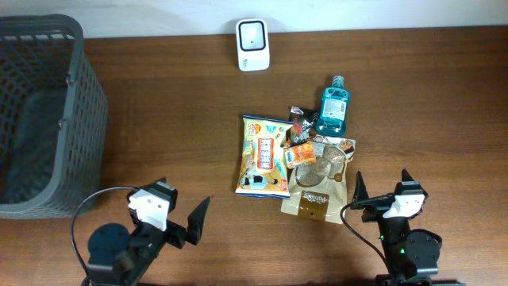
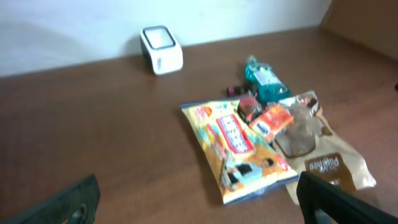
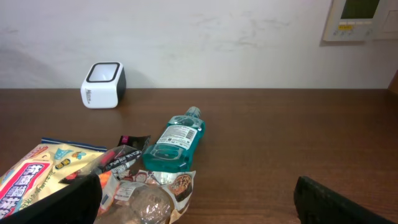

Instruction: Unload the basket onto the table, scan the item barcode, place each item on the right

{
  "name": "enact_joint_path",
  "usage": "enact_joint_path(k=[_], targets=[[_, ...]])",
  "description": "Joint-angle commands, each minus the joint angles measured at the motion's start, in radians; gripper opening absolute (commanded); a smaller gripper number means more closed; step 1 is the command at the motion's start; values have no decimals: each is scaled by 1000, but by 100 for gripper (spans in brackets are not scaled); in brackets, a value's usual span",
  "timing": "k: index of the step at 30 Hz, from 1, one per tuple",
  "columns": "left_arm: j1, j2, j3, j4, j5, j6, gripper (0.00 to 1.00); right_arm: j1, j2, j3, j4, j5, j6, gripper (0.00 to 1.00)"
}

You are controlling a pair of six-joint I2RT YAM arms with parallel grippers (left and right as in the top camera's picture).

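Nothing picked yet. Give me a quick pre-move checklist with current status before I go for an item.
1. Both end effectors open and empty: ok. The left end effector and right end effector have their jaws spread and hold nothing.
2. Scanner reachable: ok. The scanner stands alone at the far edge of the table.
3. Item separated for a clean pick: not ok. The chip bag, brown pouch and mouthwash bottle are crowded in one heap, with small packets on top.
4. Barcode located: cannot tell. None is readable in any view.
5. Basket out of the way: ok. The basket sits far left, apart from the heap.
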Motion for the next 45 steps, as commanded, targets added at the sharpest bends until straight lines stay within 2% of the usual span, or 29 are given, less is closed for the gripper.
enact_joint_path(k=[1, 14, 18, 23, 26, 31, 36, 38, 40, 43, 45], targets=[[4, -10, -10, 31, 11, 15, 99, 5, -6, -9, -1, 9, -6, 98], [4, -10, -10, -84, 11, 15, 99, 5, -6, -9, -1, 9, -6, 98], [4, -10, -10, -64, 9, 15, 99, 5, -6, -9, -1, 9, -6, 98], [4, -10, -10, -61, 101, 15, 99, 5, -6, -9, -1, 9, -6, 98], [4, -10, -10, -68, 101, 15, 99, 5, -6, -9, -1, 8, -6, 98], [4, -10, -10, -121, 101, 15, 99, 6, -6, -9, 12, -128, 4, 98], [4, -10, -10, -135, 101, 15, 99, 6, -6, -9, 32, -354, 138, 98], [4, -10, -10, -135, 101, 15, 99, 6, -6, -9, 35, -504, 227, 98], [4, -10, -10, -136, 101, 15, 99, 6, -6, -9, 51, -650, 398, 98], [4, -10, -10, -136, 101, 15, 99, 6, -6, -9, 101, -666, 620, 98], [4, -10, -10, -136, 101, 15, 99, 6, -6, -9, 211, -666, 695, 98]])
